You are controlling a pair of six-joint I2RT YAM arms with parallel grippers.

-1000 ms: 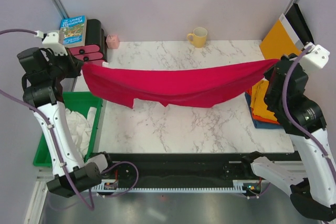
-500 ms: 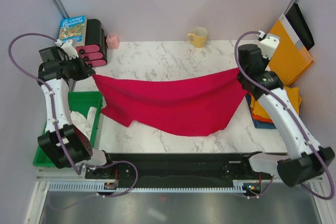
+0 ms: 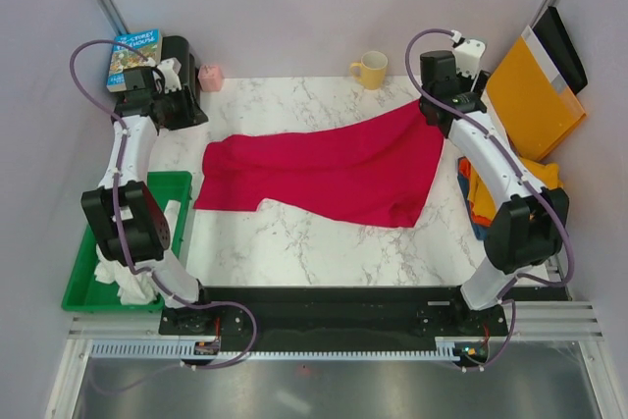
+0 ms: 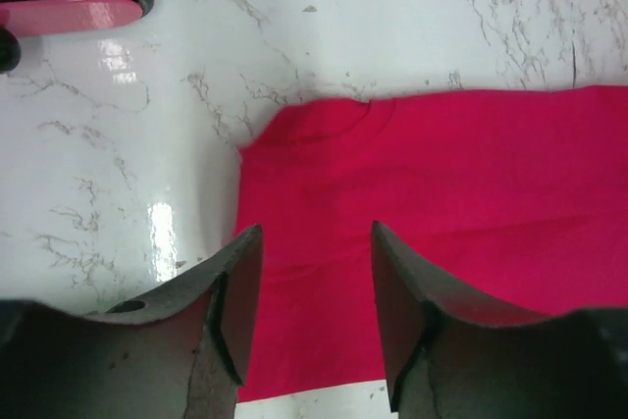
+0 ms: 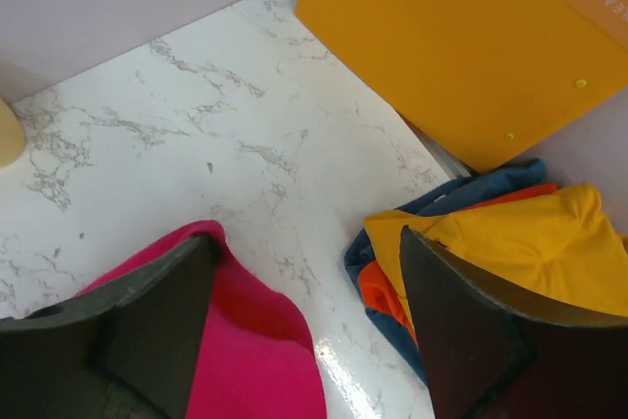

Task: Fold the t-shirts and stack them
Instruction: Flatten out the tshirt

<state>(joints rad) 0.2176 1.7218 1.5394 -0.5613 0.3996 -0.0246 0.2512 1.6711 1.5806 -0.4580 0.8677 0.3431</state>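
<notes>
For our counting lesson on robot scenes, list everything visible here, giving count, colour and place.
crimson t-shirt: one, red, spread mid-table
shirt pile: one, yellow over orange and blue, table's right edge
white cloth: one heap, white, in the bin
green bin: one, left of table
mug: one, yellow, far edge
envelope: one, orange-yellow, far right
book: one, blue, far left
black holder: one, pink inserts, beside book
table: one, white marble
left gripper: open, over shirt's left end
right gripper: open, over shirt's right corner
</notes>
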